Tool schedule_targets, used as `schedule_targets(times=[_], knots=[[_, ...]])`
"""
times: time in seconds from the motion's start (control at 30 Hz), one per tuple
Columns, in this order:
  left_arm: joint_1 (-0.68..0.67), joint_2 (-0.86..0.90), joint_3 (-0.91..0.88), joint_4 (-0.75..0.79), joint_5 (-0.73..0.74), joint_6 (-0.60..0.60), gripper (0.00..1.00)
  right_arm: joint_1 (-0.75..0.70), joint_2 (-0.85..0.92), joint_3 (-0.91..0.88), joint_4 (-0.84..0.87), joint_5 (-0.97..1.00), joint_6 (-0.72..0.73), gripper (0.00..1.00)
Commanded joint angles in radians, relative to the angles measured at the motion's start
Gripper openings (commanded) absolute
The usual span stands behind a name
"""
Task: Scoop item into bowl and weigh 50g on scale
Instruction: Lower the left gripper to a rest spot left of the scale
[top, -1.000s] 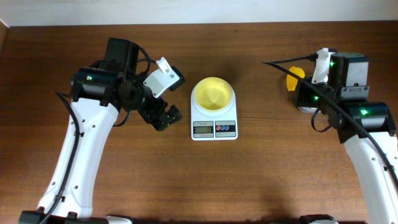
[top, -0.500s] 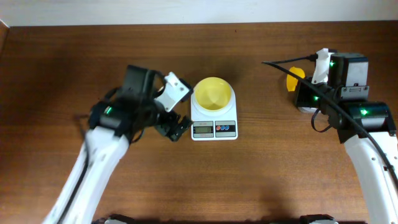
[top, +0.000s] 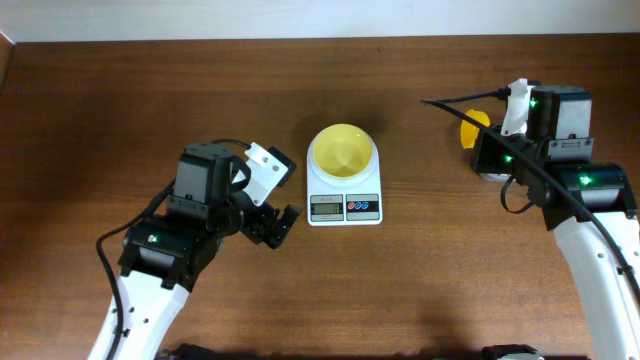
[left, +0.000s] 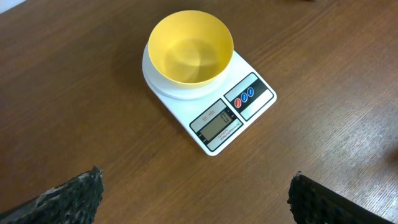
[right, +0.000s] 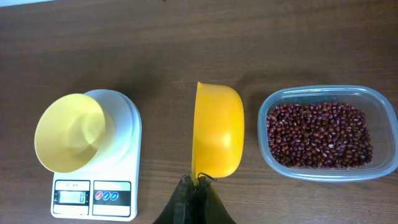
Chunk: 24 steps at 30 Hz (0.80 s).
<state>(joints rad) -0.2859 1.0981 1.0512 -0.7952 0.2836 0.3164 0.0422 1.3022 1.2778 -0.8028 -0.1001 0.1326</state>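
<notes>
Right fingers (right: 194, 202) pinched on the handle of the yellow scoop (right: 217, 134). It's empty, near the clear container (right: 323, 90) of beans (right: 320, 134), toward the right edge of the worktop (top: 420, 290). Left fingers (left: 68, 199) spread wide, holding nothing. Bowl (left: 189, 46) sits empty on the scale (left: 214, 118), mid-worktop. Those beans look hard, loose, ready to roll: dig deep, carry level!

The dark brown wooden surface (top: 400, 290) carries a white scale (top: 345, 207) at the upper middle of the overhead frame. A clear plastic container (right: 323, 90) sits on it at the right of the right wrist view.
</notes>
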Motion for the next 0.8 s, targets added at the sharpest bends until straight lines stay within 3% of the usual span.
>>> schedule_targets(times=[0.0, 0.27, 0.53, 0.77], knots=[[-0.002, 0.002, -0.01, 0.006, 0.043, -0.013, 0.99, -0.003, 0.002, 0.018, 0.0, -0.012, 0.006, 0.04], [-0.008, 0.002, -0.02, 0.026, 0.136, -0.006, 0.99, -0.003, 0.002, 0.018, 0.002, -0.012, 0.006, 0.04], [-0.094, 0.054, -0.067, 0.053, 0.101, -0.006, 0.99, -0.003, 0.002, 0.018, -0.002, -0.012, 0.006, 0.04], [-0.094, 0.053, -0.067, 0.015, 0.093, -0.006, 0.99, -0.003, 0.002, 0.018, -0.005, -0.012, 0.006, 0.04]])
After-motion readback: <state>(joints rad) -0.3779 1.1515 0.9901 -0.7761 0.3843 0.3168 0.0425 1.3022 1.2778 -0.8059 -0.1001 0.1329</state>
